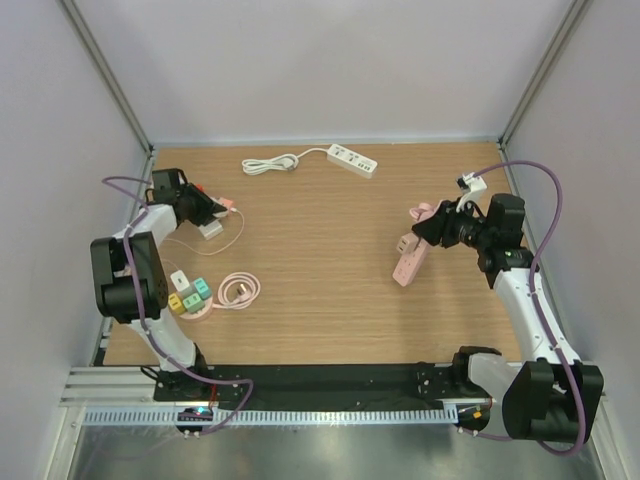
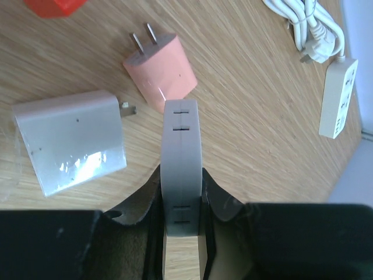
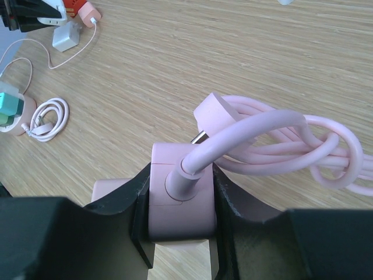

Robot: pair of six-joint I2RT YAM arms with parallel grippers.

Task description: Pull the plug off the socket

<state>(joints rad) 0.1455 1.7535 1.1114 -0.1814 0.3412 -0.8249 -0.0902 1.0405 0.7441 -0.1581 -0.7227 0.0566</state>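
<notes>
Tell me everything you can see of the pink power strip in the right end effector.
The pink plastic power strip is a long bar dotted with sockets, tilted, its cable end clamped in the black right end effector. A thick pink cable leaves that end, loops into a bundle and ends in a pink plug with a metal prong showing.

This was a robot test cell in a lab. A wooden counter (image 1: 330, 300) was boxed in by plain white walls (image 1: 320, 60) and metal frame posts (image 1: 105, 70). The left arm (image 1: 130, 275) and right arm (image 1: 530, 300) stood bolted to a black rail (image 1: 330, 380) beside a slotted cable duct (image 1: 300, 415).
</notes>
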